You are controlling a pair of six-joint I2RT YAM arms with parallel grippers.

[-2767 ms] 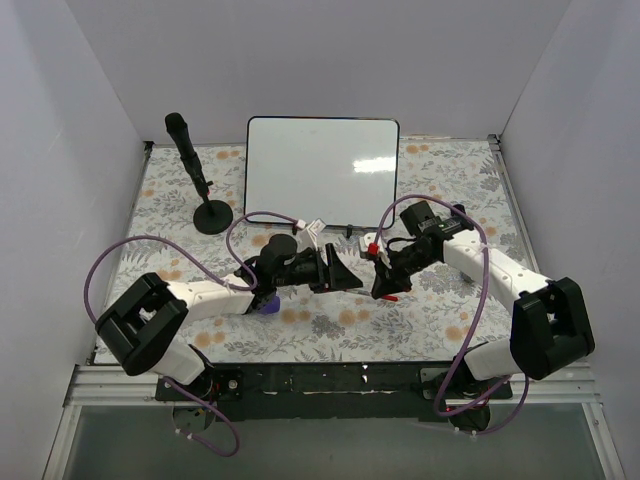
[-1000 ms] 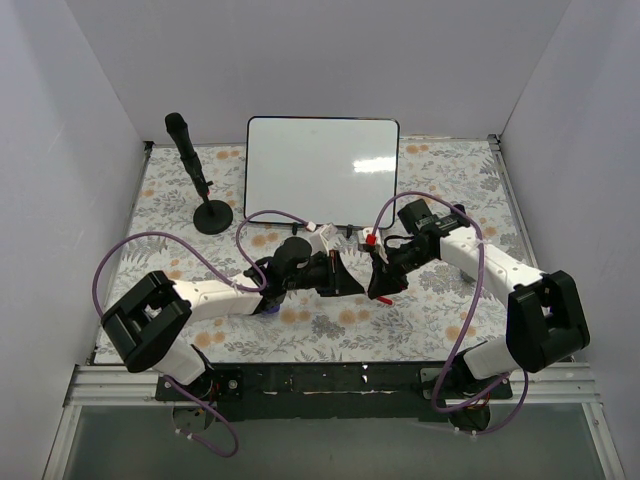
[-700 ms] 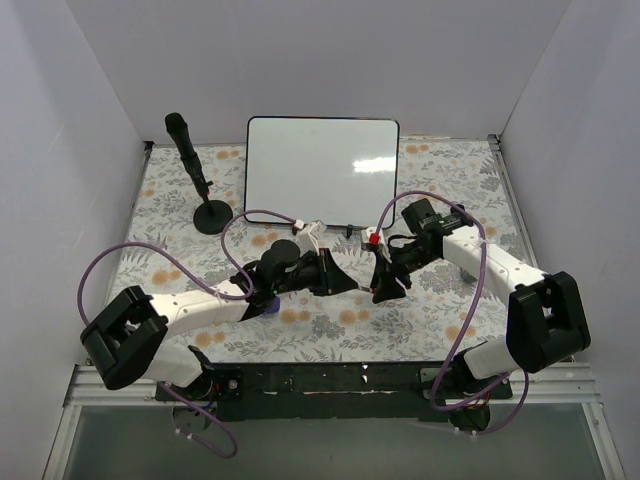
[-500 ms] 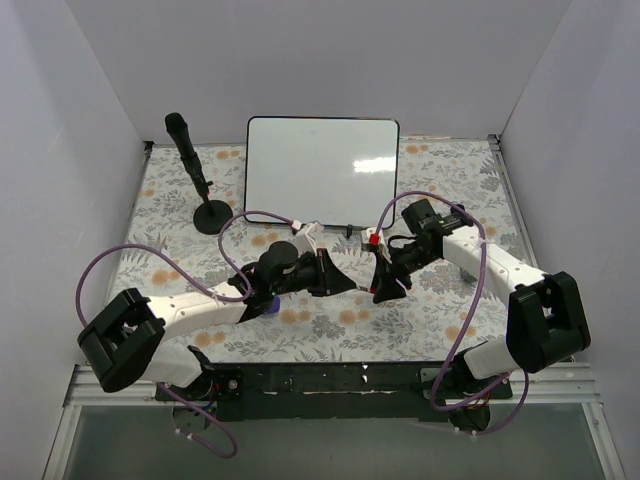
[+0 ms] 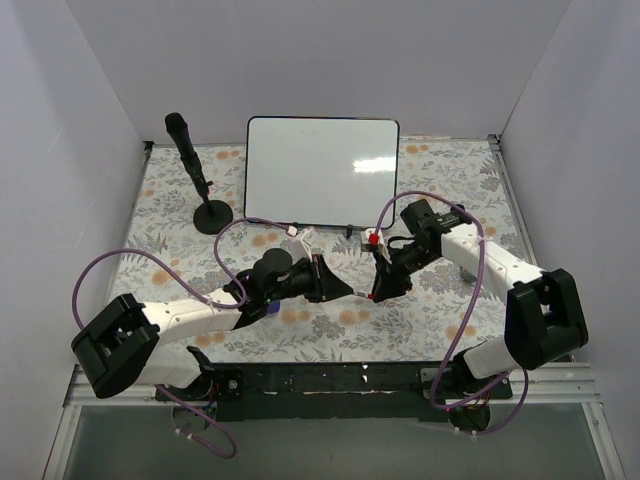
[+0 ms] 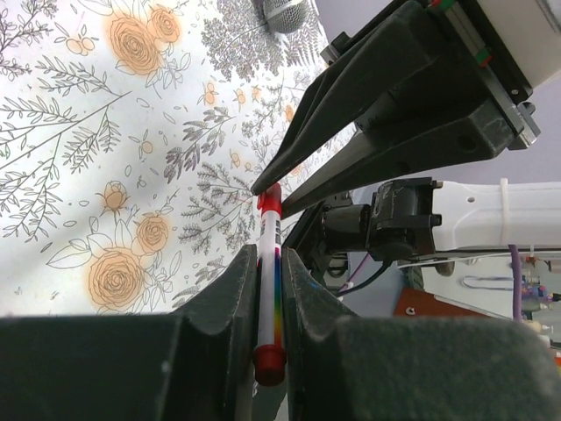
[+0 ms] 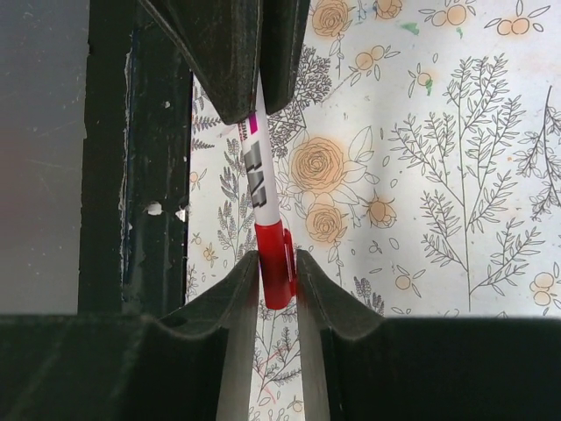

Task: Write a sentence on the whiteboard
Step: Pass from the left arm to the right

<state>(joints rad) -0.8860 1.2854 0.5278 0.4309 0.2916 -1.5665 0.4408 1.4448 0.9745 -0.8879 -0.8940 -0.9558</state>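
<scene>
Left tool [image 6: 270,254] slid slightly toward near edge, clamped on white red-capped marker pen [image 6: 267,298] barrel; right tool [image 7: 277,255] pinches red cap [image 7: 273,235]. Pull apart straight along pen axis.

The whiteboard [image 5: 322,170], glossy plain white in a thin black frame, sits far centre, glare on its right half.

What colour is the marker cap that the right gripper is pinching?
Red; the cap shows best in the right wrist view.
</scene>
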